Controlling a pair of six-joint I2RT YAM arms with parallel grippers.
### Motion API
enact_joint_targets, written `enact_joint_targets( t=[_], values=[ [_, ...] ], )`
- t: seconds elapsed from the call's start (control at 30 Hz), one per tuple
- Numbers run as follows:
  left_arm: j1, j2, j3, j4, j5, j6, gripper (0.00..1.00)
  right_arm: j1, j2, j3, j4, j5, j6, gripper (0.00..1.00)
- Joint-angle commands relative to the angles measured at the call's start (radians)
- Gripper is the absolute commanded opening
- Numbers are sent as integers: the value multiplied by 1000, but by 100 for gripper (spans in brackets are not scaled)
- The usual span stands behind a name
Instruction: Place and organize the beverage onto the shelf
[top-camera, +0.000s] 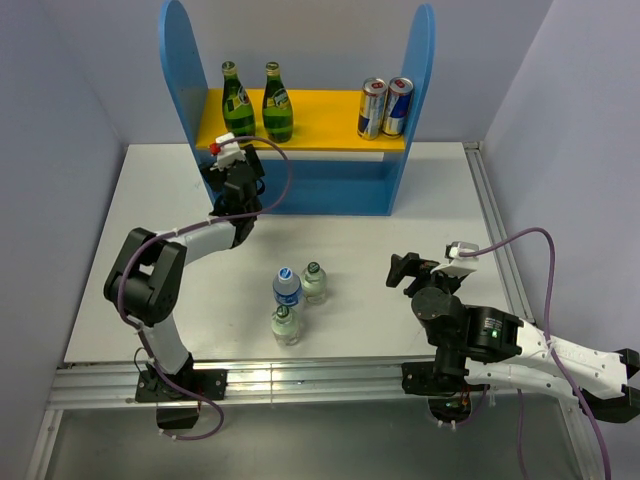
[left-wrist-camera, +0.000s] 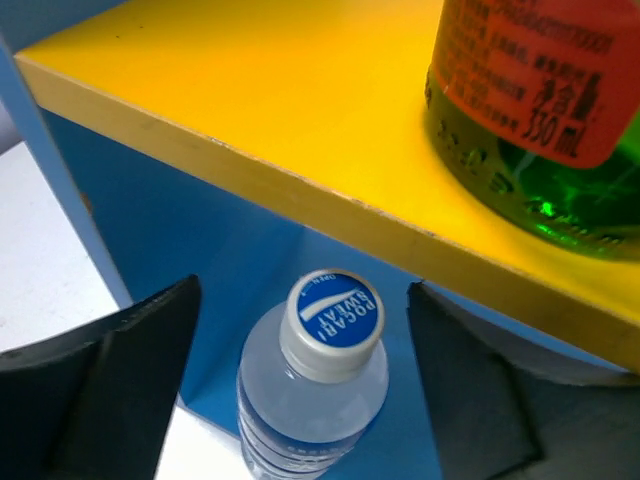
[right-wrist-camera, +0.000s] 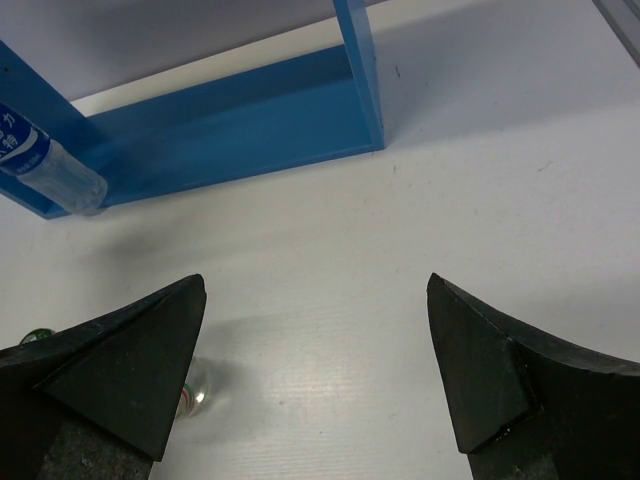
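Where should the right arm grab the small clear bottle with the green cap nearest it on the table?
Probably the body just below the cap, from the side facing the right gripper. The small clear green-capped bottle stands upright, that side is free, and a blue-capped clear plastic bottle crowds the other.

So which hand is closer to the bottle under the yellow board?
Left. The left hand is open either side of the bottle; the right hand is far off over the table.

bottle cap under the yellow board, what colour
The cap is blue with white lettering; best in left wrist view.
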Motion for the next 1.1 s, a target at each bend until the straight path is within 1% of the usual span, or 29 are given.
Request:
enact_joint_targets(
  t=[0.0,0.17,0.43,0.47,0.83,1.07],
  values=[
    [13,-5,56,71,26,-26,94,5,2,-10,28,21,9,98],
    [13,-24,53,37,24,-38,99,4,-1,-10,29,17,9,98],
    [10,-87,33,-50,38,-50,99,5,-1,-10,29,17,10,98],
    [9,-88,37,-87,49,-52,99,5,-3,-10,29,18,9,98],
    [5,-123,79,-290,156,-60,99,5,4,-10,20,17,18,98],
    [5,-140,74,-353,161,-50,99,5,-15,-16,22,14,16,98]
  ],
)
